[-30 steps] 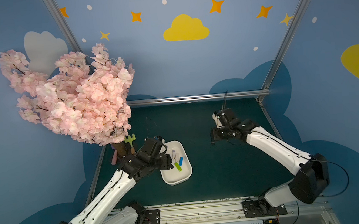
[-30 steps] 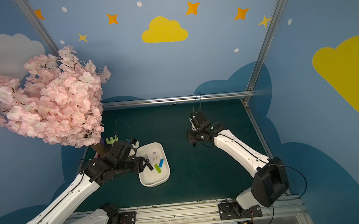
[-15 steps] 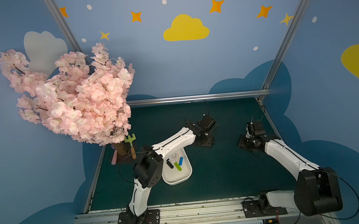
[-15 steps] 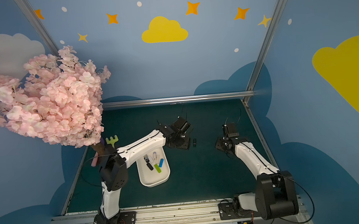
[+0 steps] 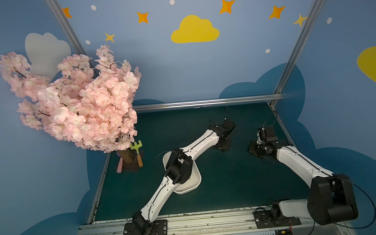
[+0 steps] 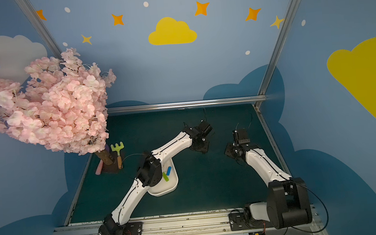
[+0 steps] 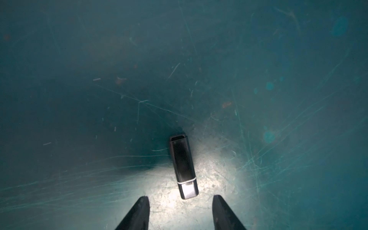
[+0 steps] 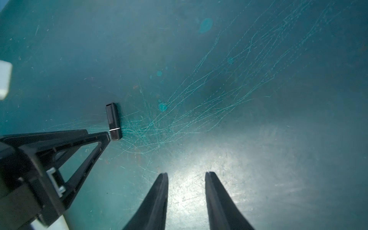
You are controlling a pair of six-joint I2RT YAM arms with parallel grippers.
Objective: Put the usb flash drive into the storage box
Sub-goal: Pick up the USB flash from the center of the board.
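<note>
black usb flash drive point(image 7: 183, 167) flat on green mat point(image 7: 79, 79), just beyond left gripper point(image 7: 180, 197), jaws part open, empty, right gripper point(image 8: 186, 173) narrowly parted, empty, white storage box point(image 6: 173, 186) lower centre in a top view

1. A pink blossom tree point(image 5: 76, 102) stands on a dark square base point(image 5: 133, 169) at the desk's point(image 5: 234, 183) left edge.
2. A green toy rake point(image 5: 136, 147) is just beside the trunk.
3. A pink stick point(image 5: 119, 167) lies against the base.
4. A yellow cloud point(image 5: 194, 30) decorates the blue back wall.
</note>
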